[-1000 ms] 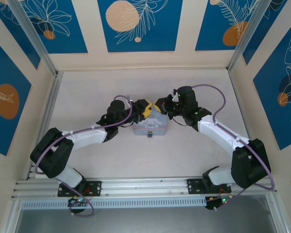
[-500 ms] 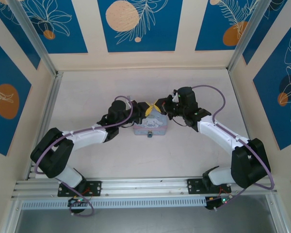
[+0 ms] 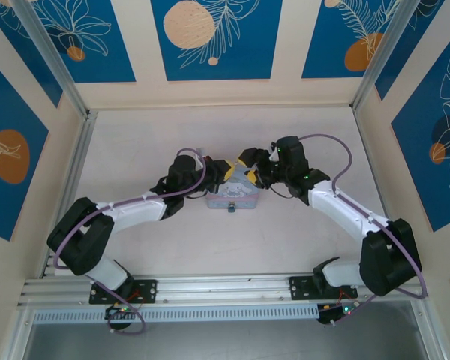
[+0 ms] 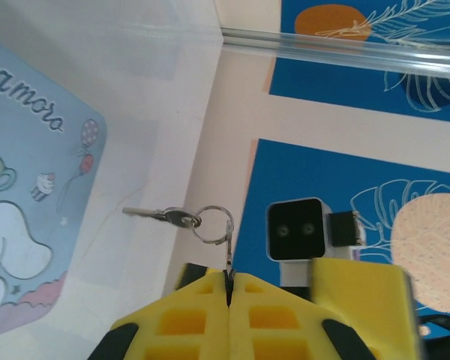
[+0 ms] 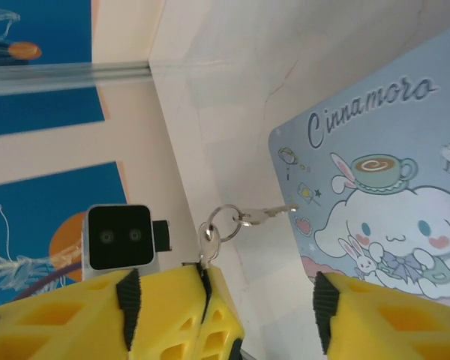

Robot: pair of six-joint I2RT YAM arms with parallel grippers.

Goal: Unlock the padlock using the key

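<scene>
The key (image 5: pixel 210 241) stands up out of my left gripper (image 4: pixel 228 279), whose yellow fingers are shut on its lower end. A ring (image 4: pixel 212 223) through its head carries a second small key (image 4: pixel 161 216) that sticks out sideways towards the tin. My right gripper (image 5: pixel 225 292) is open, its fingers (image 5: pixel 394 319) standing on either side of the left gripper's shut fingers without touching the key. Both grippers meet above the far edge of the tin, left gripper (image 3: pixel 223 171) and right gripper (image 3: pixel 249 169). The padlock (image 3: pixel 230 208) is a tiny dark spot at the tin's near side.
The pale blue cartoon-printed tin (image 3: pixel 232 193) lies flat mid-table under the grippers. Aluminium rails (image 3: pixel 67 172) and blue-and-cream walls close in the table on three sides. Each wrist's camera box (image 4: pixel 296 229) faces the other at close range.
The left gripper's jaws have closed on the key. The right gripper, shut until half a second ago, has opened and let the key go.
</scene>
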